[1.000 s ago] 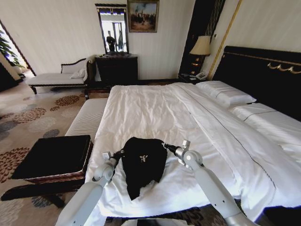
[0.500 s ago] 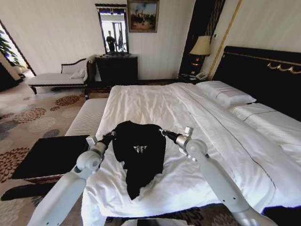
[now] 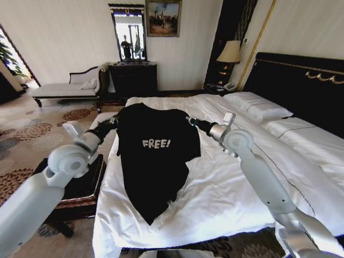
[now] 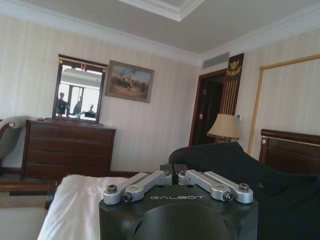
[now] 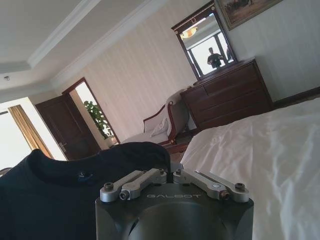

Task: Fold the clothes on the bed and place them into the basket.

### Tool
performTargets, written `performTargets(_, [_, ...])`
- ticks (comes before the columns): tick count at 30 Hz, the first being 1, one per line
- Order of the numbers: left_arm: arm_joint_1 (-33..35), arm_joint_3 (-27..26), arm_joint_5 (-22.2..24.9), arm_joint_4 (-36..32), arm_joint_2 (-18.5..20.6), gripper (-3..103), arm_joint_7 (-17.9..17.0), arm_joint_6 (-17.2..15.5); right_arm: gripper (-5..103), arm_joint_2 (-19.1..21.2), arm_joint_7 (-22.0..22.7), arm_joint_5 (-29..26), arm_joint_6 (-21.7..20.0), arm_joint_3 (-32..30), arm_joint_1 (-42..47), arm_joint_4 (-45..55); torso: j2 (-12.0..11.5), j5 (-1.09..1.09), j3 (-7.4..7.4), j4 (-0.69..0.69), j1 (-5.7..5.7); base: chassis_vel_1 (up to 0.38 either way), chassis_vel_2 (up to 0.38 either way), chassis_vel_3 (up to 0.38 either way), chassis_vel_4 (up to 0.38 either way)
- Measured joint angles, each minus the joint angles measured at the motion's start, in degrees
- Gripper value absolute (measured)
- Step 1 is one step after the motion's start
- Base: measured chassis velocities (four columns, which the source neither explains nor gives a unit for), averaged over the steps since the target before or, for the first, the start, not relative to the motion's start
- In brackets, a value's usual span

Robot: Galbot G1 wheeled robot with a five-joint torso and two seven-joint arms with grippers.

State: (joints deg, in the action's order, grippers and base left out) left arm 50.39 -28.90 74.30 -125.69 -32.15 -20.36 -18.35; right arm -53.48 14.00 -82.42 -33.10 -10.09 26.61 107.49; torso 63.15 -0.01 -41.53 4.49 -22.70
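Note:
The clothes, a black T-shirt with white "FREE!" lettering, hang spread out above the bed, the lower hem still trailing on the sheet. My left gripper is shut on the shirt's left shoulder and my right gripper is shut on the right shoulder. In the left wrist view the black cloth bulges past the closed gripper. The right wrist view shows the cloth beside the closed gripper. The basket, black-topped, stands on the bench left of the bed, partly behind my left arm.
The white striped bench extends beyond the basket along the bed's left side. White pillows and the black headboard are at the right. A dark dresser, a chaise and a bedside lamp line the far wall.
Both grippers have risen and spread apart, lifting the shirt off the bed so it unfolds and the "FREE!" lettering now shows in full.

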Motion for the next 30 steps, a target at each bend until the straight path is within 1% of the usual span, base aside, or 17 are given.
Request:
performTargets(1, [1.15,-1.67,0.4,-0.6,0.8,1,0.02,0.1,1,0.06,0.0,-0.39,0.0,0.49,-0.94,-0.14,0.0,0.0,0.0,-0.02,0.0,0.0,0.0,0.0,0.0])
performTargets(2, [1.15,-1.67,0.4,-0.6,0.8,1,0.02,0.1,1,0.06,0.0,-0.39,0.0,0.49,-0.94,-0.14,0.0,0.0,0.0,-0.02,0.0,0.0,0.0,0.0,0.0])
performTargets(3, [2.12,-3.28,0.93,-1.17,1.81,1,0.02,0.31,1,0.19,-0.01,-0.91,0.0,0.84,-2.01,-0.21,0.0,0.0,0.0,-0.08,0.0,0.0,0.0,0.0,0.0])
performTargets(4, [2.37,-4.22,1.43,-1.56,2.68,1,0.01,0.46,1,0.43,0.0,-1.3,0.0,0.91,-2.79,-0.21,0.0,0.01,0.0,-0.09,0.0,0.0,0.0,0.0,0.0])
performTargets(6, [1.44,-5.28,2.9,-2.38,4.85,1,-0.21,0.66,1,1.43,0.06,-2.68,0.0,0.57,-5.17,0.06,0.0,-0.01,0.01,-0.03,0.0,0.0,0.0,0.0,0.0])
performTargets(7, [1.44,-5.28,2.9,-2.38,4.85,1,-0.21,0.66,1,1.43,0.06,-2.68,0.0,0.57,-5.17,0.06,0.0,-0.01,0.01,-0.03,0.0,0.0,0.0,0.0,0.0])
performTargets(8, [0.87,-5.44,3.35,-2.58,5.41,1,-0.29,0.67,1,1.67,0.13,-3.21,0.01,0.35,-5.87,0.17,0.0,-0.01,0.01,-0.01,0.0,0.0,0.0,0.0,0.0])
performTargets(9, [-0.55,-5.65,4.62,-2.97,6.64,1,-0.57,0.7,1,2.36,0.35,-5.0,0.12,-0.18,-7.38,0.42,0.0,-0.01,0.0,0.0,0.0,0.0,0.0,0.0,0.0])
performTargets(10, [-0.55,-5.65,4.62,-2.97,6.64,1,-0.57,0.7,1,2.36,0.35,-5.0,0.12,-0.18,-7.38,0.42,0.0,-0.01,0.0,0.0,0.0,0.0,0.0,0.0,0.0])
performTargets(11, [-1.37,-5.74,5.36,-3.13,7.36,1,-0.64,0.7,1,2.79,0.57,-6.45,0.17,-0.57,-8.11,0.55,0.0,0.0,0.0,-0.01,0.0,0.0,0.0,0.0,0.0])
performTargets(12, [-3.11,-5.91,6.89,-3.15,8.92,1,-0.66,0.7,1,3.68,1.08,-9.57,0.3,-1.68,-9.38,0.74,0.0,0.03,0.0,-0.02,0.0,0.0,0.0,0.0,0.0])
performTargets(14, [-3.5,-5.93,7.22,-3.02,9.3,1,-0.66,0.7,1,4.06,1.17,-10.33,0.36,-2.01,-9.7,0.76,0.0,0.04,0.0,-0.01,0.0,0.0,0.0,0.0,0.0])
performTargets(16, [-4.53,-6.06,8.41,-2.55,10.56,1,-0.61,0.7,1,5.58,1.42,-13.3,0.62,-3.23,-10.82,1.04,0.0,0.0,0.0,-0.01,0.0,0.0,0.0,0.0,0.0])
performTargets(17, [-4.53,-6.06,8.41,-2.55,10.56,1,-0.61,0.7,1,5.58,1.42,-13.3,0.62,-3.23,-10.82,1.04,0.0,0.0,0.0,-0.01,0.0,0.0,0.0,0.0,0.0])
performTargets(21, [-5.28,-6.14,9.83,-3.81,11.66,1,-0.62,0.7,1,6.66,2.45,-17.15,1.46,-3.53,-12.52,2.04,0.0,0.01,0.01,-0.03,0.0,0.0,0.0,0.0,0.0])
performTargets(27, [-4.88,-6.51,10.12,-4.57,11.82,1,-0.65,0.7,1,6.78,2.82,-17.8,1.54,-3.31,-12.65,2.83,0.0,0.01,0.0,-0.03,0.0,0.0,0.0,0.0,0.0])
performTargets(30, [-3.12,-7.72,10.5,-5.89,12.23,1,-0.7,0.7,1,7.78,2.91,-18.6,1.54,-3.16,-11.9,5.05,0.0,0.0,0.0,-0.04,0.0,0.0,0.0,0.0,0.0])
